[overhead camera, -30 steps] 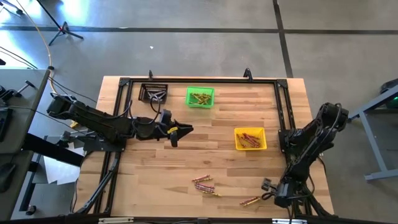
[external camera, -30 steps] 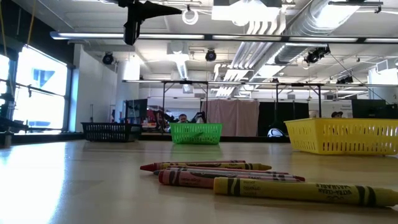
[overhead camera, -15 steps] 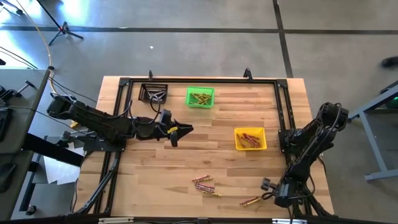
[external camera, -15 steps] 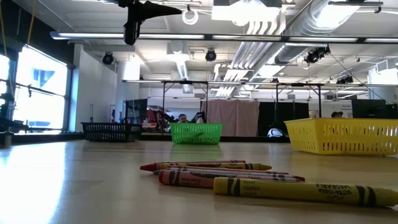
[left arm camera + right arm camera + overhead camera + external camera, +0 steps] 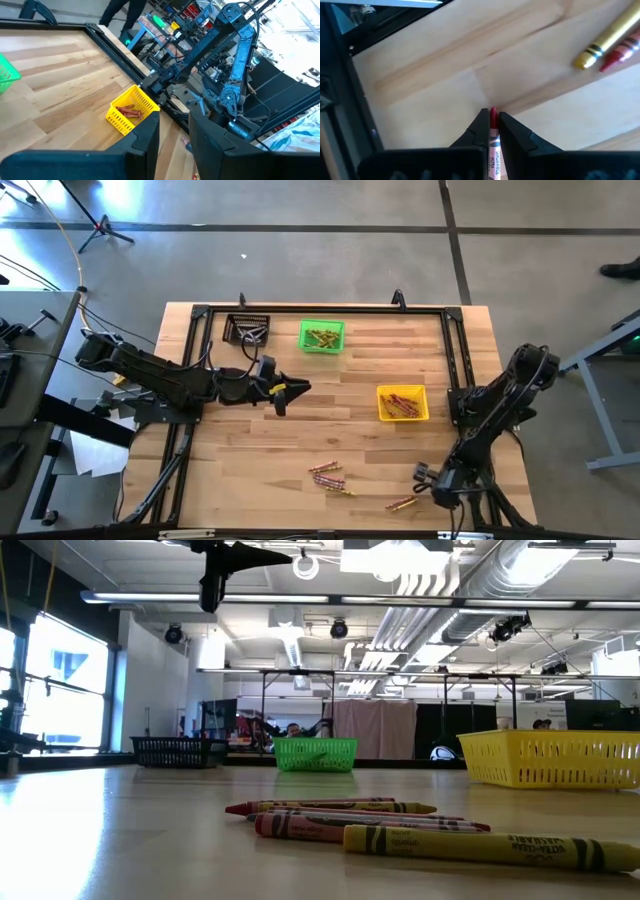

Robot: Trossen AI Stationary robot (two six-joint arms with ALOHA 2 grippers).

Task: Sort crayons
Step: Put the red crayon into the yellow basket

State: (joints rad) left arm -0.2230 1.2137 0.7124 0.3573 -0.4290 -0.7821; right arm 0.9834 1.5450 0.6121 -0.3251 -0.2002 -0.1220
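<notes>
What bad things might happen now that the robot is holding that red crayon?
1. The right gripper pinches the red crayon only between its thin fingertips, so it might slip or twist out on the way.
2. The yellow bin is small and already holds crayons, so a careless drop could miss or bounce out.
3. Two loose crayons lie close by and could get knocked.

A robotics lab or workshop; exposed ceiling ducts (image 5: 470,580), concrete floor (image 5: 300,270), framed wooden bench (image 5: 300,440), further tables behind.
</notes>
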